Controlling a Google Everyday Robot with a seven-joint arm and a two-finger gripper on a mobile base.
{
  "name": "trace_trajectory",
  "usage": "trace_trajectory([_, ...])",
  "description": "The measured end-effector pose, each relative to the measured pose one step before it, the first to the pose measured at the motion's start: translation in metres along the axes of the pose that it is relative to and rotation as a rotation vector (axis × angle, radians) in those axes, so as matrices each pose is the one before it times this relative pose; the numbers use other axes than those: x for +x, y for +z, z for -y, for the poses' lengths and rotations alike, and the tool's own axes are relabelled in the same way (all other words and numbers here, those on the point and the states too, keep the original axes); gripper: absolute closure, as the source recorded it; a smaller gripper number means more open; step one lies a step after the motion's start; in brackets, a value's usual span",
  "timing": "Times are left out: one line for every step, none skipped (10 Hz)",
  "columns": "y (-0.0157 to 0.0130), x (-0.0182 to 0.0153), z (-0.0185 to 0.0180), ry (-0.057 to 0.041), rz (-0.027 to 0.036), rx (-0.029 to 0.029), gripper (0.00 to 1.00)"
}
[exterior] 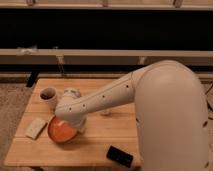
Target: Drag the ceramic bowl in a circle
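The ceramic bowl [61, 132] is orange-red, wide and shallow, and sits on the left part of the wooden table [100, 145]. My white arm reaches down from the right, and its wrist covers the bowl's back rim. My gripper [69, 120] is at that back rim, mostly hidden by the wrist. The small white cup [48, 95] with dark contents stands behind the bowl, apart from it.
A pale rectangular block [36, 128] lies just left of the bowl. A black flat device [120, 156] lies near the table's front edge. A small whitish object [72, 92] stands next to my forearm. A low ledge runs behind the table.
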Motion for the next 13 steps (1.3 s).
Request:
trace_trajectory([-0.00709,0.00032,-0.01739,0.02761,-0.00347,-0.0157,1.0])
trace_trajectory([-0.0041,-0.00003,-0.01048,0.01497,-0.00089,-0.00977,1.0])
trace_trajectory([-0.00667,-0.00044,-0.01662,0.02413,0.00009,-0.01561,0.96])
trace_trajectory([-0.00324,-0.00345,-0.00818,0.00663,0.00282,-0.01098,0.88])
trace_trajectory([-0.00204,-0.00764,-0.00555,-0.00007,0.00841,-0.00744,0.78])
trace_trajectory([0.00014,-0.00731,-0.00363,-0.00168,0.01033,-0.0056,0.69])
trace_trajectory([0.00207,-0.01162,-0.00257,-0.0033,0.01589,-0.00395,0.56])
trace_trajectory([0.00248,-0.00732,0.00216,-0.00618,0.01168,0.00441,0.47])
trace_trajectory([0.00378,-0.00381,0.00404,-0.00342,0.01143,0.00606,0.39])
trace_trajectory([0.00918,-0.00079,0.00801,-0.00959,0.00771,0.00699,0.28])
trace_trajectory([0.00978,-0.00069,0.01129,-0.01326,0.00536,0.00686,0.21])
trace_trajectory([0.00345,-0.00025,0.00473,-0.00359,0.00447,0.00481,0.2])
trace_trajectory([0.00449,0.00168,0.00451,-0.00402,0.00039,0.00007,0.2])
